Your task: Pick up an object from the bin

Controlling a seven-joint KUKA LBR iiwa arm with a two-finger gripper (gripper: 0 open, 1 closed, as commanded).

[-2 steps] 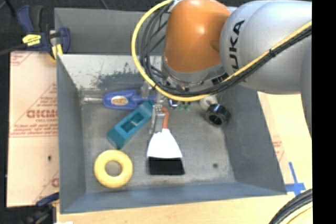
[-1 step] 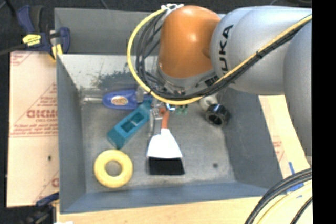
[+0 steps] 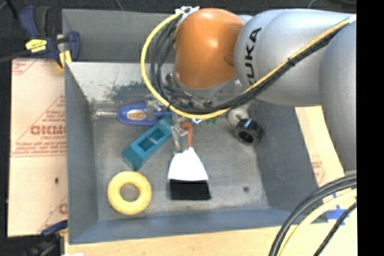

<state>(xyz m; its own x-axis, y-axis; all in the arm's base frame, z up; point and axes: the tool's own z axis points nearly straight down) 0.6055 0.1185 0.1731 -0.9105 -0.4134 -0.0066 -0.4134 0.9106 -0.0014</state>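
Possibly a miss: gripper (image 3: pixel 182 135) is seen low at bin (image 3: pixel 81 147) centre, right at top edge of white/black wedge (image 3: pixel 188 177); whether it is wide or closed can't be told, as it's shadowed by the arm. Wedge is judged flat & tapered, so it could be pushed fwd or slipped off. Teal block (image 3: pixel 146 145) lies just beside, view-left, and could be clipped. Bin contents noted: wedge front-mid, yellow ring (image 3: pixel 129 192) front-left, blue oval (image 3: pixel 137 114) at back, black/white cylinder (image 3: pixel 246 129) back-right
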